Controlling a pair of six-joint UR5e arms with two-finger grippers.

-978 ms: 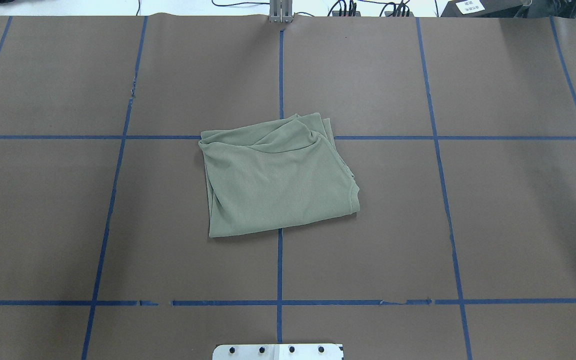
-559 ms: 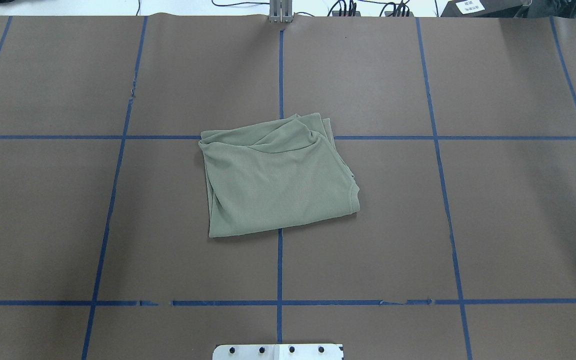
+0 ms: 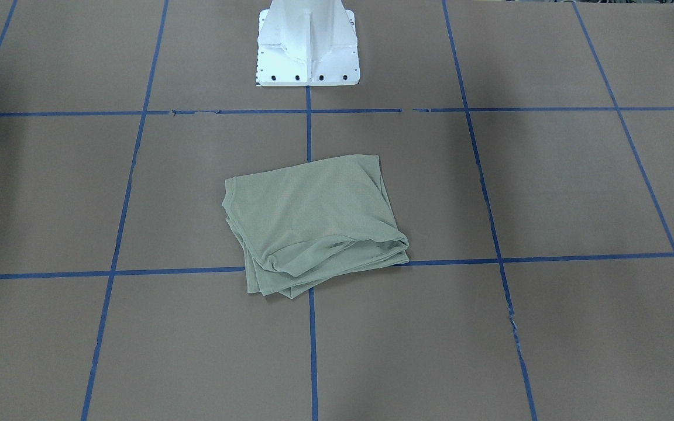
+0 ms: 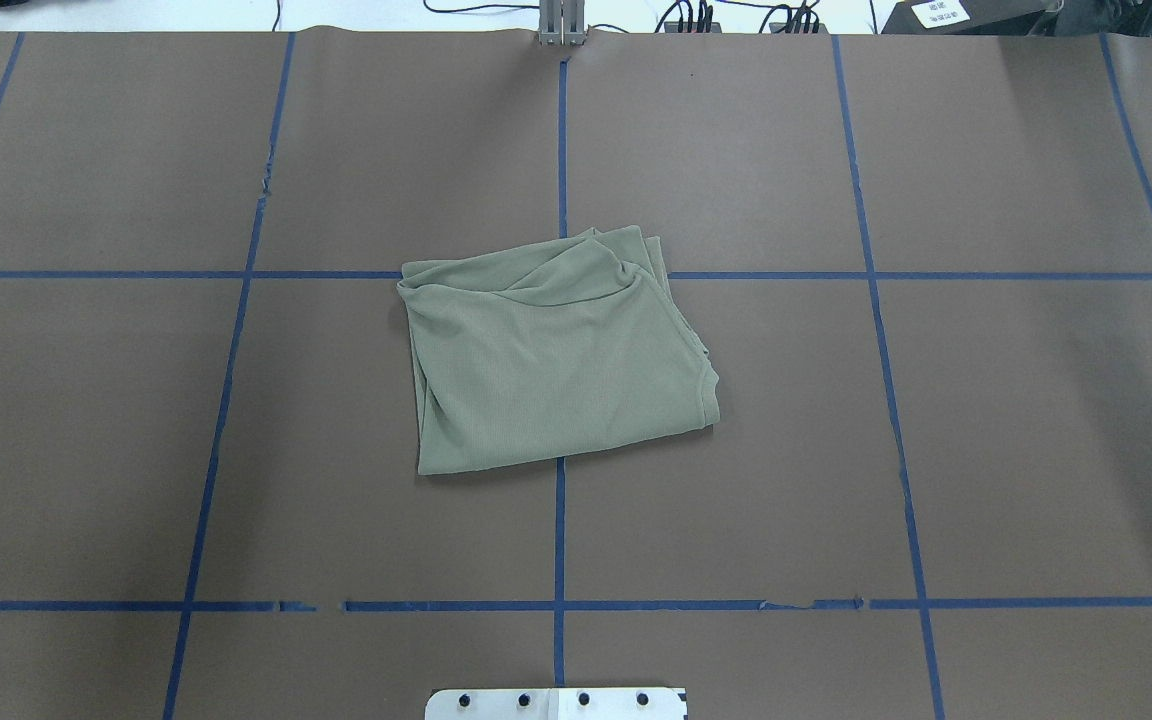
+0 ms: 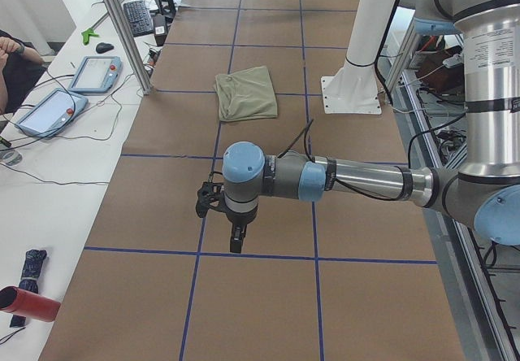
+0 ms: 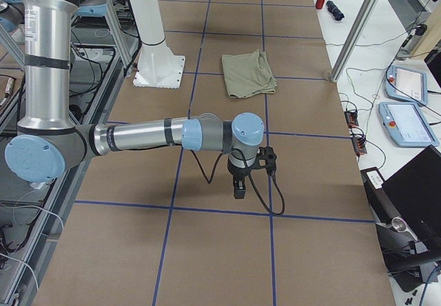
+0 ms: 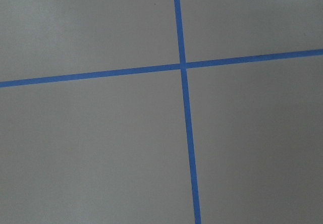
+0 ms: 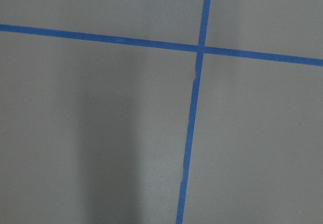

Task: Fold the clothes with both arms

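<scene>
The clothes (image 4: 556,360) are one sage-green shirt folded into a rough rectangle, lying at the middle of the brown table (image 4: 936,420). The bundle also shows in the front view (image 3: 313,219) and, small, in both side views (image 5: 245,93) (image 6: 248,74). Neither arm reaches the overhead or front view. My left gripper (image 5: 236,243) hangs over bare table far from the shirt, pointing down; I cannot tell if it is open or shut. My right gripper (image 6: 239,189) hangs the same way at the other end; its state is also unclear. Both wrist views show only brown table and blue tape.
The white pedestal base (image 3: 308,47) stands just behind the shirt on the robot's side. Blue tape lines (image 4: 559,540) grid the table. Teach pendants (image 5: 93,74) (image 6: 406,123), cables and metal posts (image 5: 122,28) line the far side tables. A person's arm (image 5: 12,52) rests there.
</scene>
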